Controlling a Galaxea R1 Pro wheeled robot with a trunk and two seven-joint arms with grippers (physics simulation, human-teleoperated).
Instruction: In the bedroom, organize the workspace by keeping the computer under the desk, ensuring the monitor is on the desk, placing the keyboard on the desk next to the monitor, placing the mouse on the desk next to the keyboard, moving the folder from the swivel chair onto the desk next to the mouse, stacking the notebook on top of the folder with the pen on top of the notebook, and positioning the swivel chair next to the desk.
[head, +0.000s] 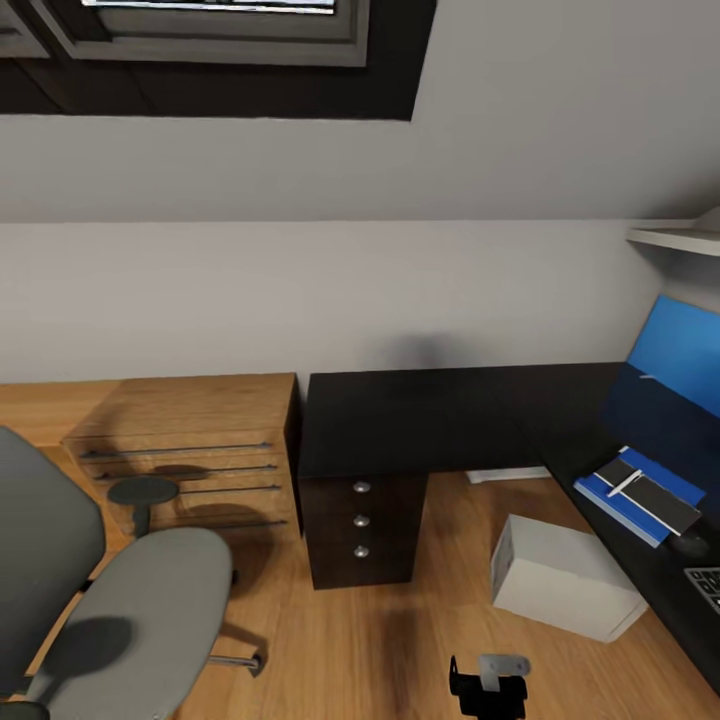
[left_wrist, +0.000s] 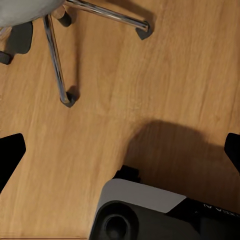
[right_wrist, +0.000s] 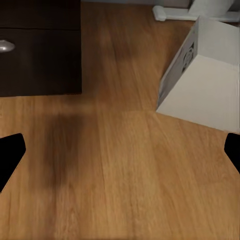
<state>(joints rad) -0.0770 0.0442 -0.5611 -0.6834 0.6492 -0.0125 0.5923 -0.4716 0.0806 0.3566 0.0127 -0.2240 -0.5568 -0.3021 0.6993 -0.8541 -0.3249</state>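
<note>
Left claw (left_wrist: 120, 150) is spread wide and holds nothing; its dark fingertips (left_wrist: 11, 150) sit at opposite edges of the wrist view, above bare wood floor (left_wrist: 125, 75) near the swivel chair's chrome base (left_wrist: 60, 65). Right claw (right_wrist: 120, 150) is likewise spread and empty, over the floor between the drawer unit (right_wrist: 40, 47) and the computer (right_wrist: 200, 75).

In the head view, the swivel chair (head: 120, 600) stands near left, well apart from the worktop (head: 420, 415). The computer (head: 565, 580) lies on the floor beside the worktop's right wing, partly beneath it. The folder (head: 610, 500) rests on the right wing with a dark notebook (head: 655, 495) stacked on it and a pen (head: 625, 483) on top. The keyboard (head: 706, 585) shows at the right edge, the monitor (head: 680, 360) behind the folder. A light-wood cabinet (head: 190, 440) adjoins the worktop's left end.
</note>
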